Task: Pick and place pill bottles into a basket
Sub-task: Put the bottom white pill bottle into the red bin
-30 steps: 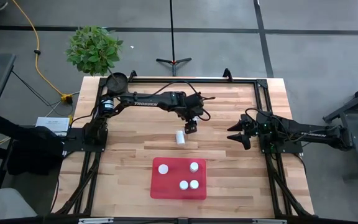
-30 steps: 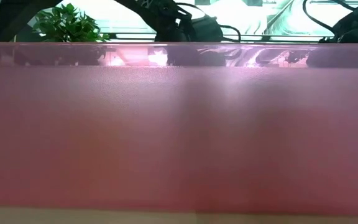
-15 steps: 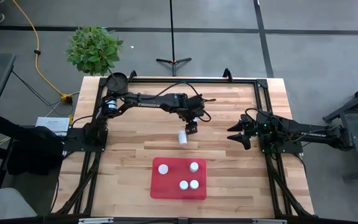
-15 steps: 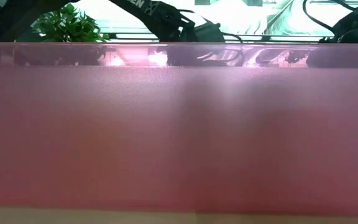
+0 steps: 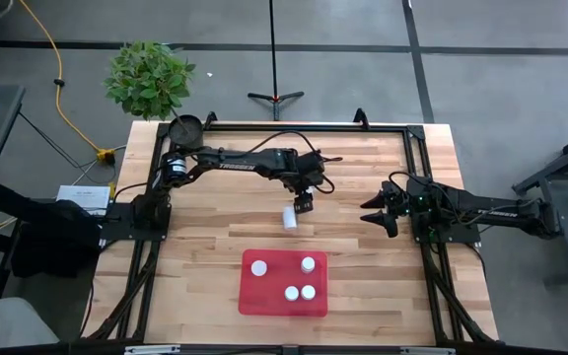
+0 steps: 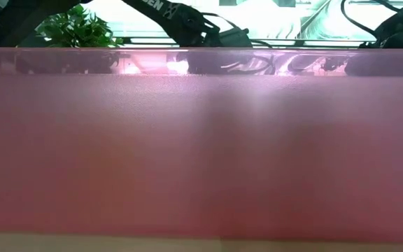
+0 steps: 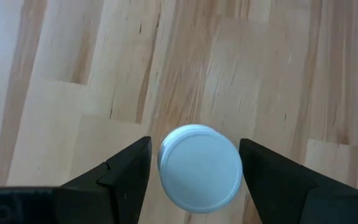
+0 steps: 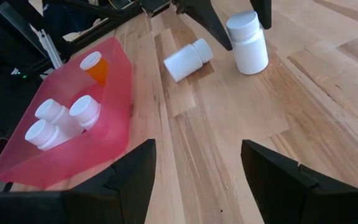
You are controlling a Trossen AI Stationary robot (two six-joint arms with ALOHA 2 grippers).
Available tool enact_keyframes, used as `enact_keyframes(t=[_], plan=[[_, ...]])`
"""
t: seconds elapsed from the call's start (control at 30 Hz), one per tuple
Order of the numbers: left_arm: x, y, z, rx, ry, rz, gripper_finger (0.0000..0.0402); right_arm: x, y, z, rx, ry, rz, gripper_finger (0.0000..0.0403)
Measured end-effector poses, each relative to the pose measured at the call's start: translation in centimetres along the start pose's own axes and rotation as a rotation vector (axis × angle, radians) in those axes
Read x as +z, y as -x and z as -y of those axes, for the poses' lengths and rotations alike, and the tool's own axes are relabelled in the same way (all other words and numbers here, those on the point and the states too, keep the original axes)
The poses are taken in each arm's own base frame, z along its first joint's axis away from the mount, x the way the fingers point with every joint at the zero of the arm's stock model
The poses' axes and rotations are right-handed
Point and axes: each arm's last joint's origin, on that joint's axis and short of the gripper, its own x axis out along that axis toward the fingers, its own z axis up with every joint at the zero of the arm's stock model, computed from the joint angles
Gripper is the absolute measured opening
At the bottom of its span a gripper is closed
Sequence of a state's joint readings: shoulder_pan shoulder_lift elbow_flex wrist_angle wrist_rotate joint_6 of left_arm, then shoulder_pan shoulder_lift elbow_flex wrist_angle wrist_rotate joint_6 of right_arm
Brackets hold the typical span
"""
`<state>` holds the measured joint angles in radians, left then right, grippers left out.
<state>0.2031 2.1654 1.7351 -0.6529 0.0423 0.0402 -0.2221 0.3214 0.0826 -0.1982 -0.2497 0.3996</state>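
Red and translucent, the basket (image 5: pixel 283 282) lies in the lower middle of the high view on the wooden table (image 5: pixel 215 232). Four pill bottles stand inside it, their white caps up (image 5: pixel 258 267), (image 5: pixel 308 264), (image 5: pixel 291 293), (image 5: pixel 309 292); in the right wrist view one of them has an amber body (image 8: pixel 95 68).

Near the centre of the high view, the left gripper (image 5: pixel 303 205) hangs above an upright white bottle (image 7: pixel 201 167). In the left wrist view its fingers (image 7: pixel 123 168) stand partly open on both sides of the cap, with a gap at each side, so nothing is gripped. Just beside it another white bottle (image 5: pixel 287 217) lies on its side on the wood.

The right gripper (image 5: pixel 377 214) waits at the middle right, fingers spread wide, holding nothing.
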Motion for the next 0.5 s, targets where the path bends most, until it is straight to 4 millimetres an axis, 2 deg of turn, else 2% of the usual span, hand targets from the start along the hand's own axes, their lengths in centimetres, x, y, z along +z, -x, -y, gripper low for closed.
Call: enact_keyframes(t=[0.23, 0.5], plan=[[0.01, 0.01, 0.02, -0.008, 0.001, 0.0, 0.0268, 0.0, 0.0, 0.0, 0.0, 0.0, 0.0, 0.0226], [0.14, 0.08, 0.03, -0.022, 0.02, 0.011, 0.0194, 0.0, 0.0, 0.0, 0.0, -0.001, 0.0, 0.0226]])
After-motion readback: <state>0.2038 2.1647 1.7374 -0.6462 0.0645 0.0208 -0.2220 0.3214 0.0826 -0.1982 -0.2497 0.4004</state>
